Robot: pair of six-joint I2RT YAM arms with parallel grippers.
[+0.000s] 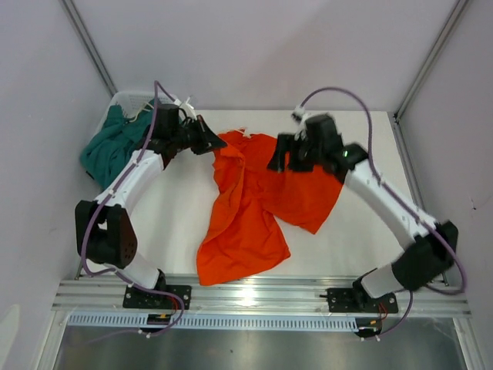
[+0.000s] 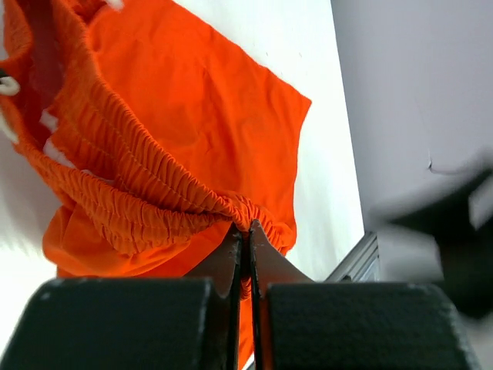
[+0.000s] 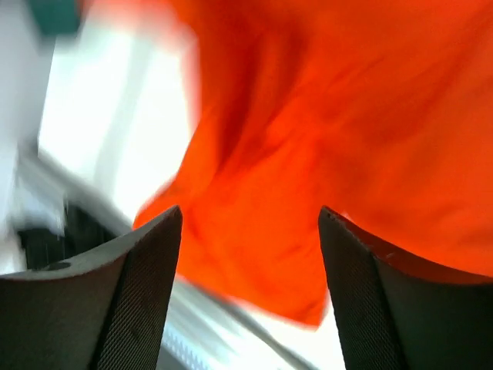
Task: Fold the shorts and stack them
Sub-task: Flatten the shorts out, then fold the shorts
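Teal shorts (image 1: 108,150) heaped in white mesh basket (image 1: 135,96); left gripper (image 2: 248,231) pinching waistband of orange shorts (image 1: 246,208), right gripper (image 3: 250,220) spread apart.

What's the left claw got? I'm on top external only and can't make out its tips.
Observer: The left wrist view shows the left claw shut on the gathered waistband of the orange shorts.
Operator: Right claw gripping too?
Observer: No. The right wrist view shows the right claw with its jaws wide apart and nothing between them. The orange fabric lies beyond them, blurred.
Operator: How much of the band is pinched?
Observer: Just one bunched spot at the tips. The rest of the band runs off up and to the left in that view, with the waist opening gaping.
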